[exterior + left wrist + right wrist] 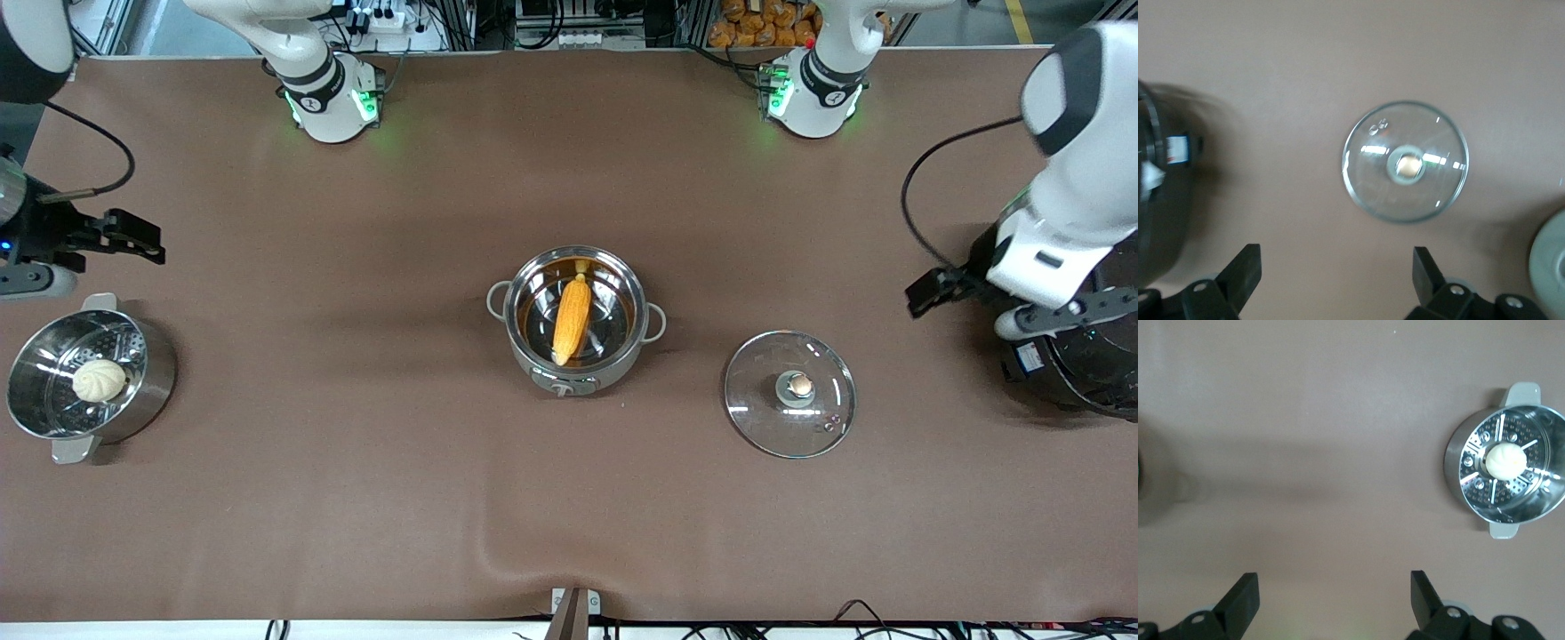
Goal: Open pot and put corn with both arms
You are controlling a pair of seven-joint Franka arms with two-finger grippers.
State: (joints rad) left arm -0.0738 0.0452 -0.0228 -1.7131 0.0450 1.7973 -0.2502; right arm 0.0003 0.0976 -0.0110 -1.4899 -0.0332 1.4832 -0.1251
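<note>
the clear glass lid with a copper-coloured knob (789, 393) lies on the brown worktop (356, 498), beside the round shiny steel pot (575, 320) toward the left arm's end. the yellow-orange corn cob (571, 318) rests inside that pot. both the left gripper (1331, 283) and right gripper (1328, 603) hover with fingers wide, each well apart from the pot. little remains to go wrong; a careless sweep could knock the lid.

corn (572, 318) in open pot (575, 321), glass lid (789, 393) on table beside it

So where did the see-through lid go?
In the front view the glass lid lies flat on the table, knob up, beside the pot toward the left arm's end and a little nearer the camera. Neither pincer touches it.
</note>
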